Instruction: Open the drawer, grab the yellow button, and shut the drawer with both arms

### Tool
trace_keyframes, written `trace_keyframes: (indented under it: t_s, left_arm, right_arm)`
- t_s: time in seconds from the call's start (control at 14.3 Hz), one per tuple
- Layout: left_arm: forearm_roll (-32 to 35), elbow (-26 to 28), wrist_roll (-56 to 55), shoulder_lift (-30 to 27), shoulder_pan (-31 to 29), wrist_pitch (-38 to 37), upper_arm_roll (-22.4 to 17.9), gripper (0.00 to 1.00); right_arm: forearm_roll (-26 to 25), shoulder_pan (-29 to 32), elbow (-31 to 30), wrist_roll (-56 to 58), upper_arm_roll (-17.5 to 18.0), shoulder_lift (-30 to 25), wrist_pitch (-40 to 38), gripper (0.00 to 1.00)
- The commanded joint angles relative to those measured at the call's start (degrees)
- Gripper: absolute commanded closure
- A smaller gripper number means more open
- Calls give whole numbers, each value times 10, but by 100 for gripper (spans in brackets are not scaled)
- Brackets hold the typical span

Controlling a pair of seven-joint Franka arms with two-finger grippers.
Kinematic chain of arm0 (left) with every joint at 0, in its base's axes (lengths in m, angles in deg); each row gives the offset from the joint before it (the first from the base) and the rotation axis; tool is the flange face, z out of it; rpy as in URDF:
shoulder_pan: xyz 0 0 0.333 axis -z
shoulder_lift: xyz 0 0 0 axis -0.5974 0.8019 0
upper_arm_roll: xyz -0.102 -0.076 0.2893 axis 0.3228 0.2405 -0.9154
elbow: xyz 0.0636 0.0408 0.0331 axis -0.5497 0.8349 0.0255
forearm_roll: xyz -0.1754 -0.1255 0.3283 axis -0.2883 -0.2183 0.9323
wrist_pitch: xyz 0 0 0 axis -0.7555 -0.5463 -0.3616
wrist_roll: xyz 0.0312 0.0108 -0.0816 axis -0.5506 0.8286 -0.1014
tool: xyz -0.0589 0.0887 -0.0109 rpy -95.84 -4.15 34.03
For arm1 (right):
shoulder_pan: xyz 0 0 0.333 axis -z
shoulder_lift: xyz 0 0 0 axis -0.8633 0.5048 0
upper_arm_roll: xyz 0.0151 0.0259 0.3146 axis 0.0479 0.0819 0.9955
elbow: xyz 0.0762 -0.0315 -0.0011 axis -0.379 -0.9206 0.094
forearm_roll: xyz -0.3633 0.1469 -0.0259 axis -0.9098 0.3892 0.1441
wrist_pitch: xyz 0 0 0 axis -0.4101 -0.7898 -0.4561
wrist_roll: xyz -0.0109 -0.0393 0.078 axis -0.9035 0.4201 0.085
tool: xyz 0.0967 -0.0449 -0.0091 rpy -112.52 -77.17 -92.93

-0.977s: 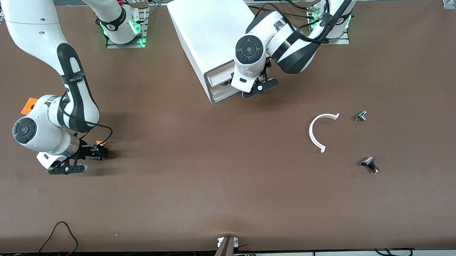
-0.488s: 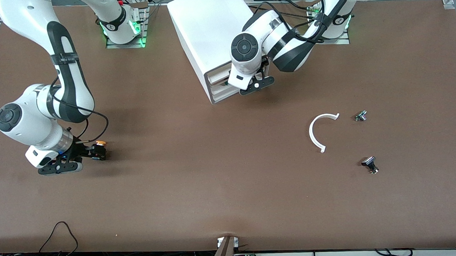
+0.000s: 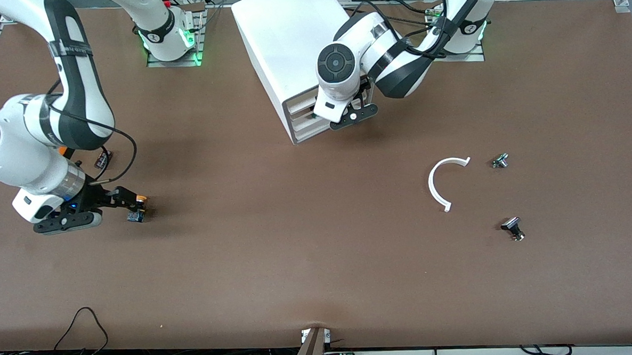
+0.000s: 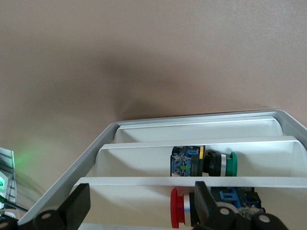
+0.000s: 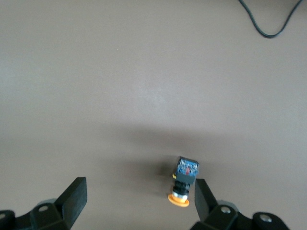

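Note:
The white cabinet (image 3: pixel 283 45) stands near the arms' bases, with its drawers (image 3: pixel 304 118) stacked at its front and set inside its frame. My left gripper (image 3: pixel 347 117) is at the drawer fronts. In the left wrist view it (image 4: pixel 141 197) is open, with a drawer rim (image 4: pixel 144 182) between its fingers. A red-capped part (image 4: pixel 178 208) and a green-capped part (image 4: pixel 204 162) lie in the drawers. The yellow-orange button (image 3: pixel 137 207) lies on its side on the table toward the right arm's end. My right gripper (image 3: pixel 129 203) is open high above it without holding it. The button (image 5: pixel 184 179) lies far below the fingers (image 5: pixel 203 196).
A white curved piece (image 3: pixel 443 183) and two small silver-and-black parts (image 3: pixel 500 161) (image 3: pixel 513 228) lie toward the left arm's end. A small black part (image 3: pixel 102 159) and a partly hidden orange box (image 3: pixel 65 151) sit by the right arm. A cable (image 3: pixel 82 326) loops at the front edge.
My right arm has drawn back toward its end of the table, leaving the button on the table. My left gripper has barely moved.

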Motion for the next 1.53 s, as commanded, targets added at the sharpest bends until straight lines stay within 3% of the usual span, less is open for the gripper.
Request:
trace_keyframes:
  t_s: [0.0, 0.14, 0.49, 0.63, 0.84, 1.12, 1.47]
  left_arm:
    - [-13, 10, -8, -9, 5, 6, 6, 4]
    - [-16, 9, -8, -10, 5, 5, 7, 4]
    - [-16, 10, -8, -10, 10, 5, 10, 4]
    - [-16, 9, -5, -11, 5, 1, 10, 4]
    - [-7, 2, 4, -20, -16, -1, 5, 2]
    - [63, -81, 85, -20, -73, -67, 5, 2]
    - [90, -164, 238, -39, -161, -147, 6, 1]
  right_arm:
    - [-42, 27, 9, -33, 29, -39, -46, 1]
    - [-60, 91, 54, -60, 96, -43, -119, 1]
    - [-99, 181, 87, -128, 206, -96, -230, 1]
    - [-101, 191, 89, -157, 214, -113, -266, 1]
    - [-101, 226, 108, -158, 254, -126, -308, 1]
    - [-103, 219, 138, -241, 261, -140, -357, 1]
    - [-118, 222, 152, -241, 278, -156, -385, 1]
